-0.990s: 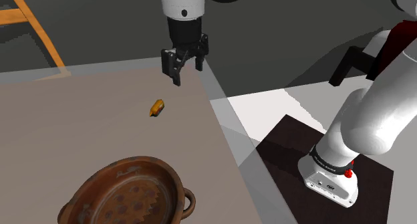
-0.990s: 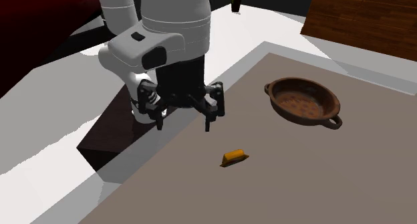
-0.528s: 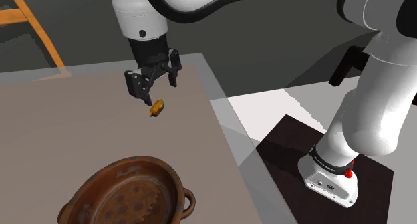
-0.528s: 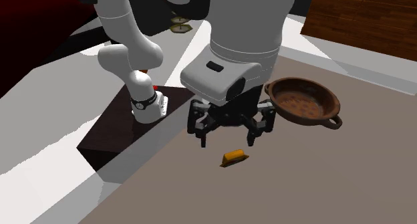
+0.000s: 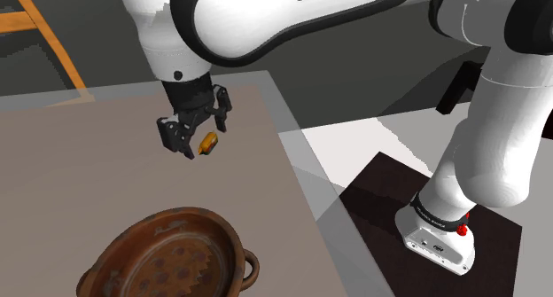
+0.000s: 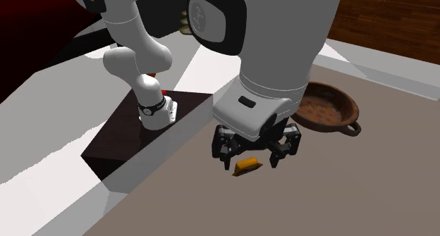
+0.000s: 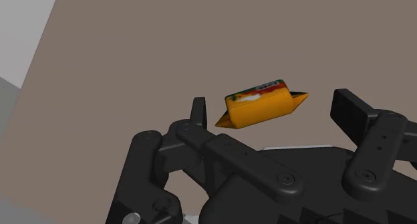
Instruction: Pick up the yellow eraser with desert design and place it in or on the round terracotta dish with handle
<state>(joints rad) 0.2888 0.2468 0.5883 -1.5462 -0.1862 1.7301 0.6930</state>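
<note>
A small orange-yellow eraser (image 5: 208, 143) with a coloured print on top lies on the brown table, near the edge on the shoulder view's right. My gripper (image 5: 203, 139) hangs just above it, open, one finger on each side, touching nothing. In the wrist view the eraser (image 7: 262, 103) lies between the two black fingertips (image 7: 352, 112), closer to the left one. The second exterior view shows the gripper (image 6: 250, 159) low over the eraser (image 6: 247, 165). The round reddish-brown dish with handles (image 5: 133, 251) sits at the shoulder view's bottom, well apart from the eraser; in the second exterior view the arm partly hides the dish (image 6: 331, 115).
The table's edge (image 5: 297, 167) runs close past the eraser on the shoulder view's right, with a drop to the floor beyond. The arm's base stands on a dark stand (image 5: 381, 184). A wooden frame (image 5: 40, 34) stands beyond the table's far corner.
The gripper has come down and across the table, from beside the edge to directly over the eraser. It has stayed open. The eraser and dish have not moved.
</note>
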